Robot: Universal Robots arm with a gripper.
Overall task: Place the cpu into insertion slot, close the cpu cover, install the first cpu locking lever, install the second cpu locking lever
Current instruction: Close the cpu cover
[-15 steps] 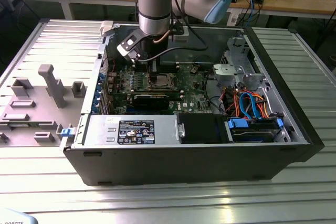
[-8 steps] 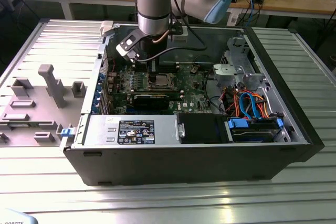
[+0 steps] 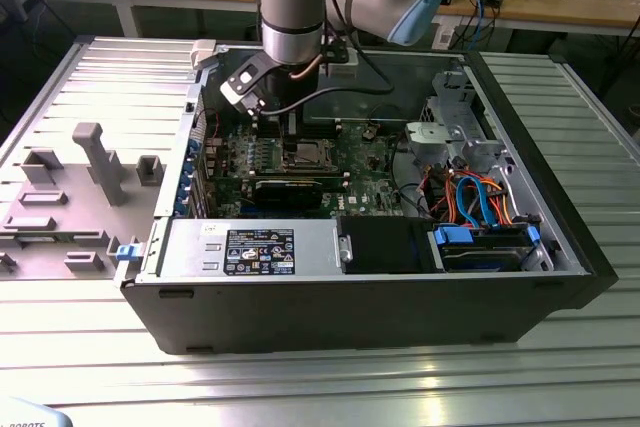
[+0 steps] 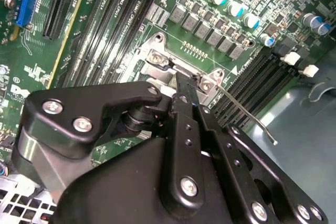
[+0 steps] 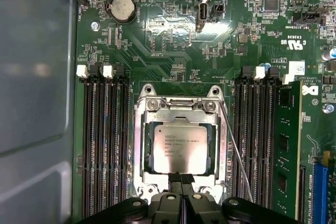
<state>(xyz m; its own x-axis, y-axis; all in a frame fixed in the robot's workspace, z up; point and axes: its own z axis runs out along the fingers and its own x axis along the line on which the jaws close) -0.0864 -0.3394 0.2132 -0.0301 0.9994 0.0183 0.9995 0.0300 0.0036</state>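
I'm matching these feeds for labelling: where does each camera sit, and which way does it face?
Exterior view: off-robot, looking down into the open computer case; the arm and gripper show.
First wrist view: at the wrist, straight down on the cpu; fingertips show.
Second wrist view: at the wrist, slanting past the gripper's linkage to the motherboard.
Both wrist views share the cpu cover and wire lever.

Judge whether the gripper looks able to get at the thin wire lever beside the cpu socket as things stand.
Probably yes. The gripper sits at the edge of the cpu cover, close beside the lever, which stands free above empty memory slots with nothing lying across it.
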